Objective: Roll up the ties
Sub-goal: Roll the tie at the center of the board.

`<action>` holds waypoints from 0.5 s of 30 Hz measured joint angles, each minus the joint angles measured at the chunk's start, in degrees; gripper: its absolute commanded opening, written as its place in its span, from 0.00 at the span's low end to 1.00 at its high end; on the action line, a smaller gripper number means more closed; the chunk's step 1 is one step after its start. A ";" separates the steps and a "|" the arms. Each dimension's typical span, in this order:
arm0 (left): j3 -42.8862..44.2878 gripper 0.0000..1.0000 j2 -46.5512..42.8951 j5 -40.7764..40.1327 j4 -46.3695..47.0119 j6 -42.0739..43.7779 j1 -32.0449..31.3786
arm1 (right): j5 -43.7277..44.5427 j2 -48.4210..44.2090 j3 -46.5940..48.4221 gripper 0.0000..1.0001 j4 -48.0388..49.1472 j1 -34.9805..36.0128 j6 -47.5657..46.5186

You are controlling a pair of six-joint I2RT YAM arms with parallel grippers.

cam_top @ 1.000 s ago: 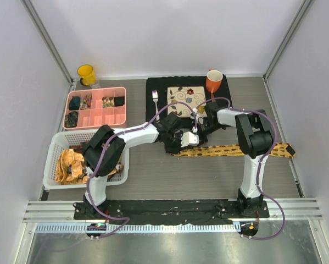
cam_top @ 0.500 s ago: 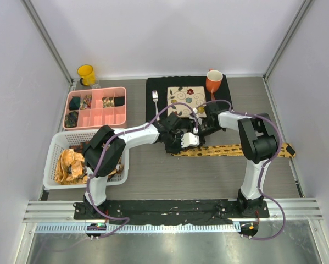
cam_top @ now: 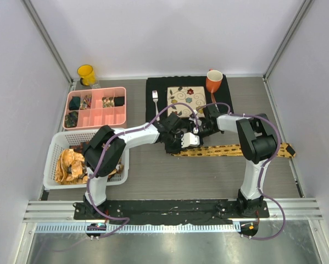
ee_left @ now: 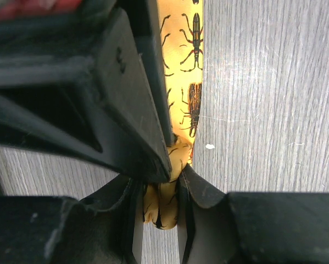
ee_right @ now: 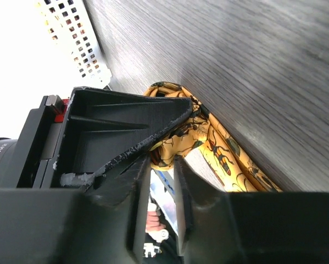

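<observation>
A mustard-yellow tie [cam_top: 235, 149] with dark insect prints lies across the table, its far end near the right wall. My left gripper [cam_top: 182, 142] is at its left end. In the left wrist view my left gripper [ee_left: 163, 190] is shut on the folded end of the tie [ee_left: 183, 71], which runs away over the wood. My right gripper [cam_top: 196, 131] meets it from behind. In the right wrist view my right gripper [ee_right: 163, 162] is closing on the bunched tie end [ee_right: 219, 154] at its fingertips, pressed against the left gripper's black finger [ee_right: 120, 126].
A white basket [cam_top: 53, 144] at the left holds more yellow ties [cam_top: 72, 164]. Behind it is a pink compartment tray [cam_top: 96, 107]. A black mat [cam_top: 153, 85] with a patterned placemat, a fork [cam_top: 155, 99] and an orange mug [cam_top: 213, 81] lies just behind the grippers. A yellow mug [cam_top: 86, 73] stands far left.
My right arm's elbow has shifted slightly right, with its gripper closer to the left gripper. The tie and left arm have hardly moved.
</observation>
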 measured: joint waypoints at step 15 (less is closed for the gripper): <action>-1.29 0.58 -0.74 -0.44 2.47 -0.52 0.24 | 3.28 3.61 -0.11 0.01 -0.26 0.22 -4.70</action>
